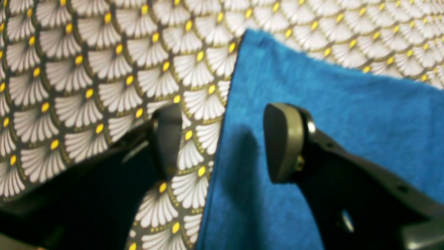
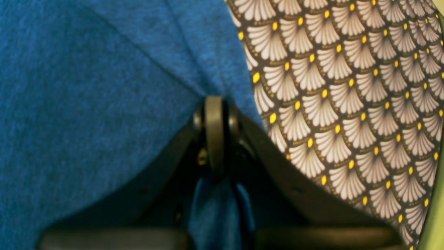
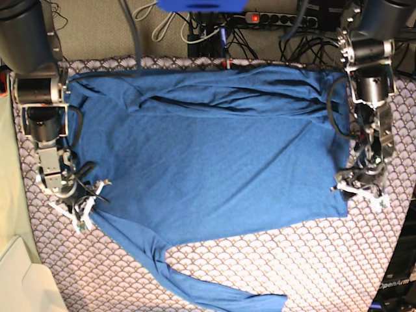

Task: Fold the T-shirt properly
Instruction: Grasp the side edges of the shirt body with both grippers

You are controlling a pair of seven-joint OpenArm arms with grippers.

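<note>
The T-shirt (image 3: 214, 156) lies spread across the patterned tablecloth (image 3: 312, 260), body flat in the middle, a folded band along the far edge, one long sleeve trailing toward the near edge; going left to right in the base view, the right gripper (image 3: 83, 207) comes first, at the shirt's left edge; its wrist view shows the jaws pressed together on a pinch of the blue fabric, which puckers into creases running away from the pads and bunches below them; further right, at the opposite edge, the left gripper (image 3: 359, 190) stands with its jaws apart, one pad over the tablecloth and one over the cloth, straddling the shirt's straight edge near a corner, nothing held. The knit looks soft, light and limp; it will likely sag and drag rather than keep its shape, and one pinch pulls wrinkles across the body; the firmest holds are probably the hemmed edges and corners, taken on both sides evenly.
</note>
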